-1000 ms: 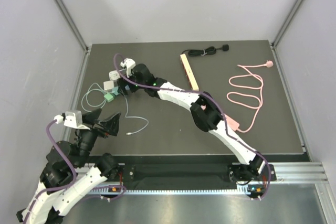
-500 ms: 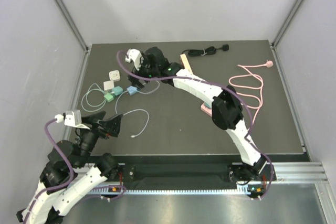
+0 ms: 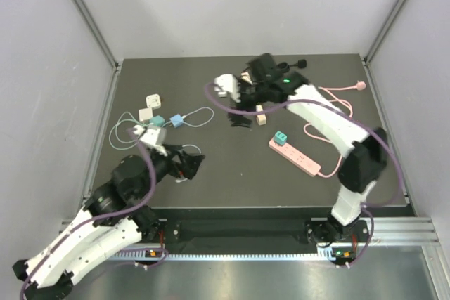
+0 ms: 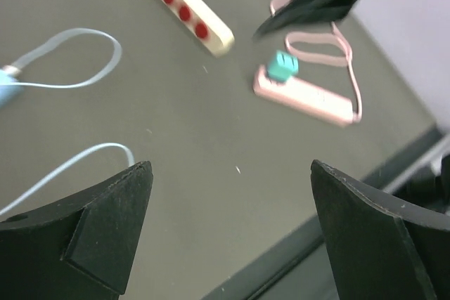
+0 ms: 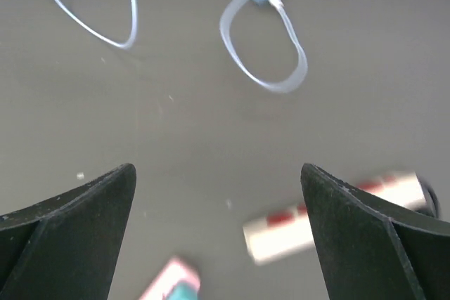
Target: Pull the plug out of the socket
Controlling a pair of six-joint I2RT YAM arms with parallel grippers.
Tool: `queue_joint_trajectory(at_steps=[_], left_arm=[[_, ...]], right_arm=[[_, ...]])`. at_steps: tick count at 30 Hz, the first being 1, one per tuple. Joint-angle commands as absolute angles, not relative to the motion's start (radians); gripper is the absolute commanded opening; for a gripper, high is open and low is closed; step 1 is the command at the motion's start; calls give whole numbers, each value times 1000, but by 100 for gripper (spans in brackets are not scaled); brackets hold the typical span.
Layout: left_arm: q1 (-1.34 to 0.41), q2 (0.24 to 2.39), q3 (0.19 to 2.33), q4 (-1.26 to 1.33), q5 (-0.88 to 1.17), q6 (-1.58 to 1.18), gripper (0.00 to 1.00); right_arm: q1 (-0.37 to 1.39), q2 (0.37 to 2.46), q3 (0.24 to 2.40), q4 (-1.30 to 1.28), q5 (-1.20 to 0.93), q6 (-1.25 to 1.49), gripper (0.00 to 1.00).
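A teal plug sits in the far-left end of a pink power strip right of centre. My right gripper is open and empty, hovering up and left of the plug, near the end of a cream strip. My left gripper is open and empty, high over the mat, well left of the pink strip. The left wrist view shows the plug on the pink strip far ahead of the open left gripper. The right wrist view shows the blurred plug at the bottom edge, between the open right gripper's fingers.
A cream power strip with red sockets lies partly under my right arm. A pink cable coils at the right. A black plug and cable lie at the back. White adapters, a blue adapter and thin pale cables lie at the left.
My right arm has swung from the adapters at far left to the middle, by the cream strip. My left arm has reached forward and right over the mat. Both grippers stay open.
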State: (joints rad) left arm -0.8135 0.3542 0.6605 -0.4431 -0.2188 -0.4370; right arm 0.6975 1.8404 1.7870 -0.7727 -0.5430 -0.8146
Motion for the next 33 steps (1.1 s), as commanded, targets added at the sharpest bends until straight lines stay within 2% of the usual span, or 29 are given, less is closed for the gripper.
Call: queue_joint_trajectory(at_steps=[1, 6, 9, 12, 17, 23, 25, 29, 30, 31, 32, 33], left_arm=[[-813, 528, 655, -255, -23, -394, 98], [-813, 768, 718, -140, 136, -353, 96], [-813, 946, 759, -81, 155, -368, 96], [-815, 1063, 793, -22, 152, -391, 95], [-816, 1210, 847, 61, 146, -434, 94], [-816, 1397, 935, 130, 160, -439, 90], [-815, 1465, 963, 143, 172, -451, 89], [-822, 1572, 1050, 172, 195, -459, 86], [-827, 1612, 1066, 175, 193, -456, 86], [-830, 1629, 1098, 175, 195, -445, 85], [-841, 1647, 1114, 175, 193, -439, 84], [-847, 1681, 1130, 175, 195, -422, 84]], right_arm=[[599, 1602, 1595, -804, -604, -844, 100], [427, 1367, 1271, -675, -529, -709, 100], [391, 1200, 1024, -622, -390, -680, 100], [338, 1126, 898, -597, -344, -650, 100], [252, 1095, 805, -546, -365, -638, 100], [155, 1127, 828, -561, -388, -611, 97], [99, 1131, 834, -584, -428, -600, 90], [8, 1181, 857, -670, -630, -610, 55], [-27, 1221, 876, -727, -670, -621, 36], [-55, 1245, 890, -771, -716, -644, 25], [-60, 1268, 909, -797, -768, -691, 8], [-66, 1313, 931, -813, -790, -701, 2]])
